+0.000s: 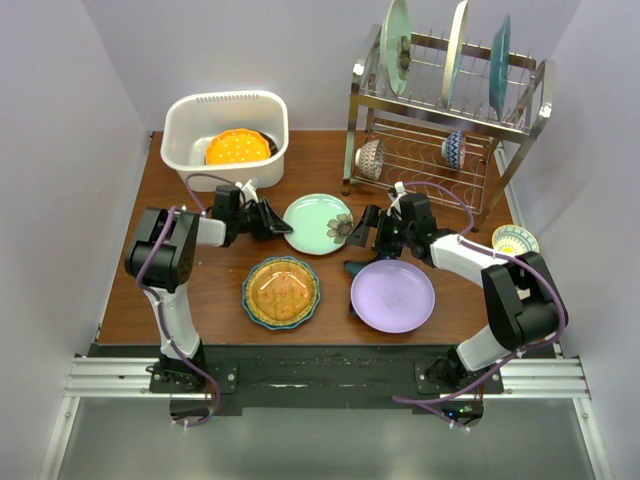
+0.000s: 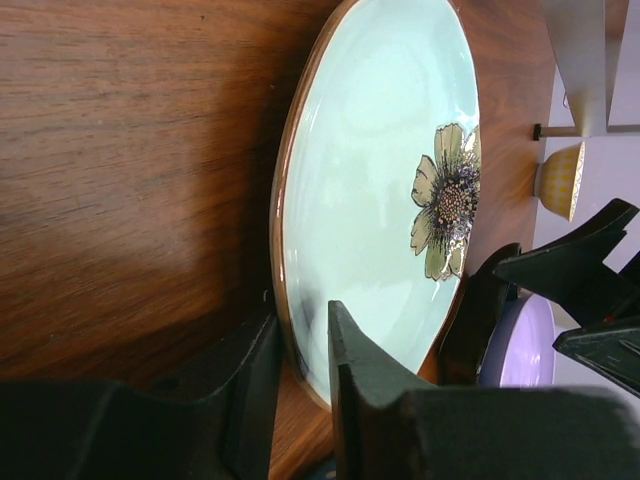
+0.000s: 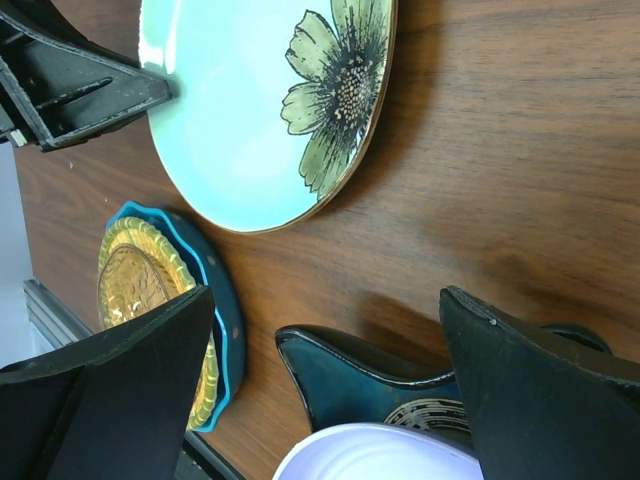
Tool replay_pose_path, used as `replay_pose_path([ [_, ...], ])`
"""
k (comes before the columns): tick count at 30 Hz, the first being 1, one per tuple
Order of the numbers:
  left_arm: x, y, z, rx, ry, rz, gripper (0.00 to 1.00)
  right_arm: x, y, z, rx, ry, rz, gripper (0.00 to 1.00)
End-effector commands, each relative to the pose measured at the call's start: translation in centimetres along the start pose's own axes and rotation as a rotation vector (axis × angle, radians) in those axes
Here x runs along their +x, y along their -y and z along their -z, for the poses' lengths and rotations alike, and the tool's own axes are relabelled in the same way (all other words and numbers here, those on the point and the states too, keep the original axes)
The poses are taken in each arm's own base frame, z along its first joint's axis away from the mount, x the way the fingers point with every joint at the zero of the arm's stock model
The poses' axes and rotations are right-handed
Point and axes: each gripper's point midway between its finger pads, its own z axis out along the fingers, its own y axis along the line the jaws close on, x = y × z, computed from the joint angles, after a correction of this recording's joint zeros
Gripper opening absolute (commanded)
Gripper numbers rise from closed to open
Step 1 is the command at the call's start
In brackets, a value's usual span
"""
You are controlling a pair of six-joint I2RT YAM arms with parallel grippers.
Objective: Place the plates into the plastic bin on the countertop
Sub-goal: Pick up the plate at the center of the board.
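Now straddles left rim of mint flower plate, centre frame, with left gripper: one finger inside rim, one outside, gap narrow; cannot tell whether clamped. Hangs right gripper wide open, empty, just right of that plate. Finds plastic bin upper left, orange plate inside. Best to seat deeper, squeeze firm, lift level, clear bin wall before lowering.
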Motion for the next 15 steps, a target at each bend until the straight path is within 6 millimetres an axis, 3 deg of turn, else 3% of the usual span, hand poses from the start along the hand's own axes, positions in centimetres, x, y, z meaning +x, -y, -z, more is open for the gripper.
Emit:
replay_pose_path([
  [1, 2.0, -1.8, -0.59, -0.03, -0.042, 0.03, 0.23, -1.6, -1.38, 0.08, -0.044, 0.033, 0.029, 0.98],
  [6, 2.3, -1.91, -0.64, -0.028, -0.049, 0.031, 0.0, -1.51, -1.3, 0.08, -0.042, 0.031, 0.031, 0.98],
  [15, 1.76, -1.17, -0.27, -0.016, -0.03, 0.027, 0.0, -1.55, -1.22, 0.22, -0.038, 0.036, 0.044, 0.98],
])
